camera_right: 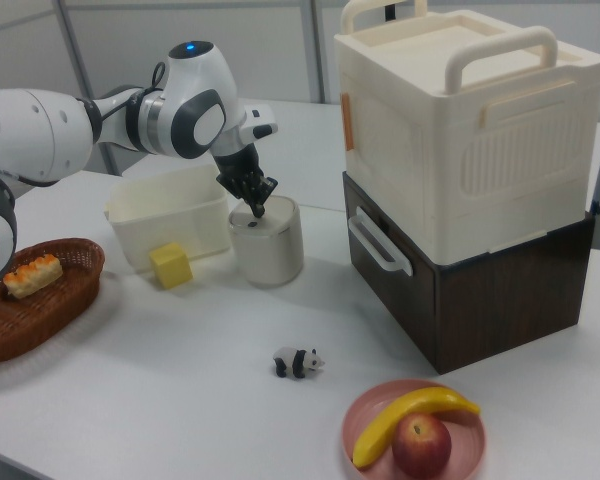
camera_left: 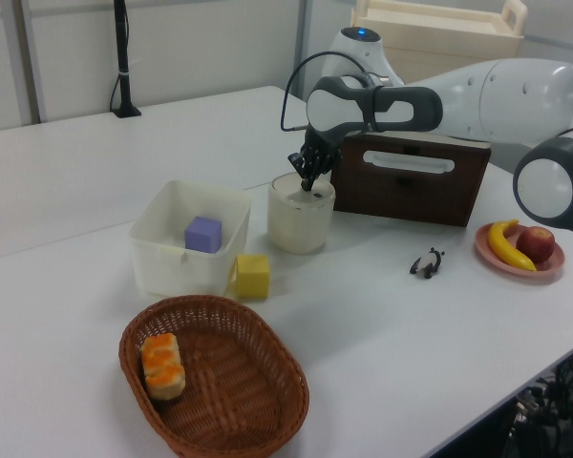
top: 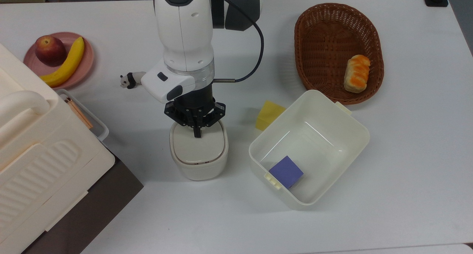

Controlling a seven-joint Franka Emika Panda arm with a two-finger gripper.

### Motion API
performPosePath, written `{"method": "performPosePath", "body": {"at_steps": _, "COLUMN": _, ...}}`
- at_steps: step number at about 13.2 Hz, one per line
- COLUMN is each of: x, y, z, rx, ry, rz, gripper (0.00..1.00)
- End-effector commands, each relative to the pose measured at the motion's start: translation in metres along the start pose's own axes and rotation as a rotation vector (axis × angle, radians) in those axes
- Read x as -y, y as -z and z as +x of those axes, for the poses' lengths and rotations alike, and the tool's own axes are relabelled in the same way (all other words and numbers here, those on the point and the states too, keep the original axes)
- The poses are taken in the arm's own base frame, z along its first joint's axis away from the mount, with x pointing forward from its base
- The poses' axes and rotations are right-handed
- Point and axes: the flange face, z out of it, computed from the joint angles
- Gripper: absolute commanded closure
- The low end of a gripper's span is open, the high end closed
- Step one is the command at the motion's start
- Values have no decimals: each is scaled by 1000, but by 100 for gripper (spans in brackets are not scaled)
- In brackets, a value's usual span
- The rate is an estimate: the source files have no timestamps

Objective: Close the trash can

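The trash can is a small cream-white bin standing mid-table, its flat lid lying down level on the rim. My gripper points straight down with its fingers shut together, the tips touching the back part of the lid, nothing held. In the left view the trash can sits beside the white tub with the gripper on its top. In the right view the gripper rests on top of the trash can.
A white square tub holding a purple block stands at the top view's right of the bin, a yellow block between them. Beyond are a wicker basket with bread, a panda toy, a pink fruit plate and a big cream box.
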Motion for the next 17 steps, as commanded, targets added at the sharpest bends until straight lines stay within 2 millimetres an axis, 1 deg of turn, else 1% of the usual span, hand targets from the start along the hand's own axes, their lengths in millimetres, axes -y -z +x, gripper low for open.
{"method": "performPosePath", "body": {"at_steps": 1, "x": -2, "y": -2, "z": -8, "rx": 35, "ry": 23, "rz": -13, "gripper": 100}}
{"method": "performPosePath", "body": {"at_steps": 3, "x": -5, "y": 37, "z": -14, "rx": 65, "ry": 23, "rz": -3, "gripper": 100}}
{"method": "performPosePath", "body": {"at_steps": 4, "x": -7, "y": 60, "z": -23, "rx": 127, "ry": 38, "rz": 5, "gripper": 96}}
{"method": "performPosePath", "body": {"at_steps": 5, "x": -7, "y": 77, "z": -29, "rx": 156, "ry": 40, "rz": 13, "gripper": 91}}
{"method": "performPosePath", "body": {"at_steps": 6, "x": -5, "y": 95, "z": -37, "rx": 186, "ry": 39, "rz": 25, "gripper": 90}}
{"method": "performPosePath", "body": {"at_steps": 7, "x": -3, "y": 99, "z": -39, "rx": 194, "ry": 38, "rz": 26, "gripper": 90}}
{"method": "performPosePath", "body": {"at_steps": 10, "x": -2, "y": 93, "z": -38, "rx": 194, "ry": 34, "rz": 22, "gripper": 91}}
{"method": "performPosePath", "body": {"at_steps": 13, "x": -6, "y": 101, "z": -32, "rx": 154, "ry": 25, "rz": 26, "gripper": 91}}
{"method": "performPosePath", "body": {"at_steps": 14, "x": -8, "y": 105, "z": -28, "rx": 122, "ry": 20, "rz": 25, "gripper": 91}}
{"method": "performPosePath", "body": {"at_steps": 15, "x": -7, "y": 118, "z": -18, "rx": 52, "ry": 10, "rz": 48, "gripper": 91}}
{"method": "performPosePath", "body": {"at_steps": 17, "x": -8, "y": 133, "z": 0, "rx": -108, "ry": -31, "rz": 105, "gripper": 98}}
